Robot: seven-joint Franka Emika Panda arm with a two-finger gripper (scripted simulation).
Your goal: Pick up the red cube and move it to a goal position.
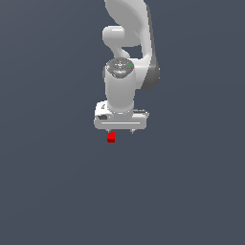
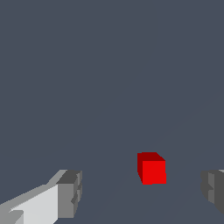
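Note:
The red cube [image 1: 111, 137] is small and bright red, and it rests on the dark grey floor just beneath the white hand, toward the exterior view's left. My gripper [image 1: 121, 130] points straight down and is open, with only short finger stubs showing under the hand. In the wrist view the red cube [image 2: 152, 168] lies in the gap of the gripper [image 2: 142, 189], with one grey finger [image 2: 70, 194] on one side and the other finger [image 2: 213, 190] on the other. It touches neither finger and sits closer to the second one. The goal position is not marked in either view.
A plain dark grey floor [image 1: 57, 191] fills both views. The white arm [image 1: 127, 43] rises behind the hand toward the top of the exterior view.

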